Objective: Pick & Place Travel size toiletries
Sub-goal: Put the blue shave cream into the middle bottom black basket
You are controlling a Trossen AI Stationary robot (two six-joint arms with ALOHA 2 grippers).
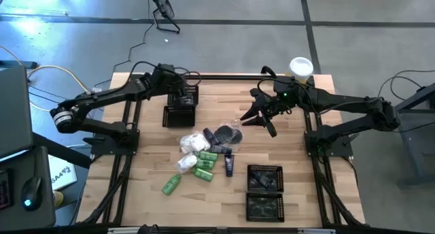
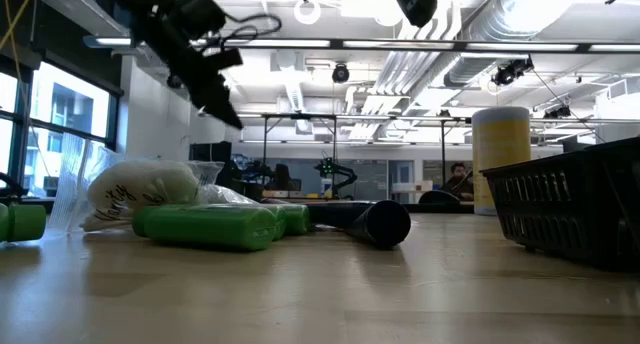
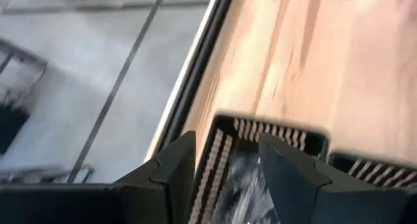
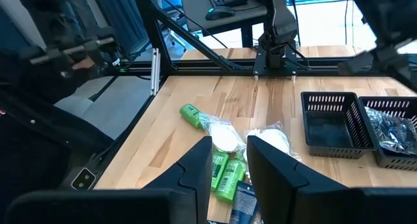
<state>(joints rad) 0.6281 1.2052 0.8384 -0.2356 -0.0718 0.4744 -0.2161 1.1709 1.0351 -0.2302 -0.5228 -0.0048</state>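
The travel size toiletries lie in a loose pile mid-table: green bottles [image 1: 202, 171] [image 4: 225, 175], white crinkly packets [image 1: 194, 142] [image 4: 225, 136], a dark tube [image 1: 229, 166] and round dark cases [image 1: 228, 134]. One green bottle [image 1: 171, 185] lies apart, toward the near left. My left gripper [image 1: 185, 91] [image 3: 227, 142] stands open above the far black mesh tray [image 1: 183, 96] [image 3: 273, 129], in which a crinkly packet [image 3: 241, 178] lies. My right gripper [image 1: 253, 117] [image 4: 229, 142] hovers open, with nothing between its fingers, above the table to the far right of the pile.
A second mesh tray [image 1: 179, 116] [image 4: 332, 126] adjoins the first on its near side. Two more trays [image 1: 265, 178] [image 1: 264, 205] sit near the front right. A tall yellow cylinder with a white lid [image 1: 301, 67] [image 2: 500, 159] stands at the far right corner.
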